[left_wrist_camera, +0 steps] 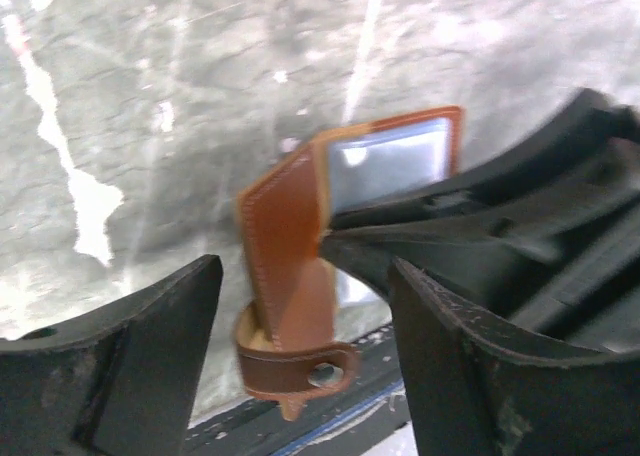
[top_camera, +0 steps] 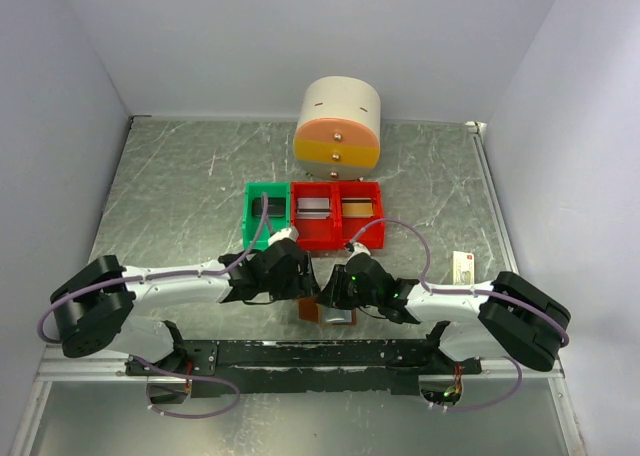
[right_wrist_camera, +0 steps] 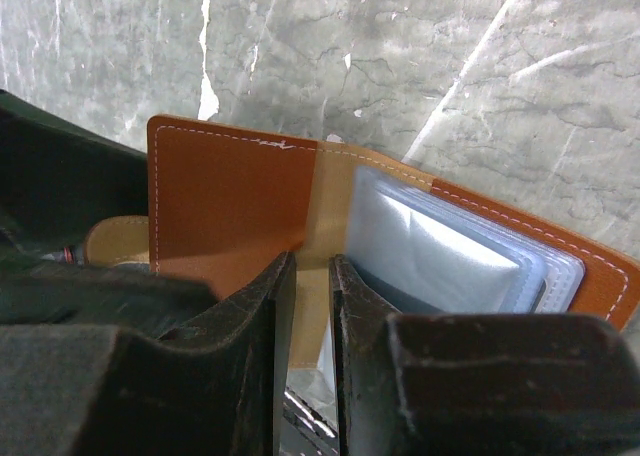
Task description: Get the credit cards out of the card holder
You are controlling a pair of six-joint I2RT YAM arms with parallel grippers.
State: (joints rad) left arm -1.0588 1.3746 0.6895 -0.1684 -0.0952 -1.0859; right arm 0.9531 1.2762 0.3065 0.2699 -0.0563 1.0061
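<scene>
My right gripper (right_wrist_camera: 310, 276) is pressing on the inside of the card holder (right_wrist_camera: 230, 196), at its fold. That props it open at the near edge of the table (top_camera: 180, 176), so the sleeves are exposed. My left gripper (left_wrist_camera: 300, 276) hangs with jaws wide, one finger on either side of the brown flap and gripping nothing. I judge it ready to close on the flap. I see no credit cards in the clear sleeves. Beyond stand a green bin (top_camera: 249, 216) and red bins (top_camera: 335, 242), likely for the cards. Farthest is a round cream-and-orange box (top_camera: 338, 126).
</scene>
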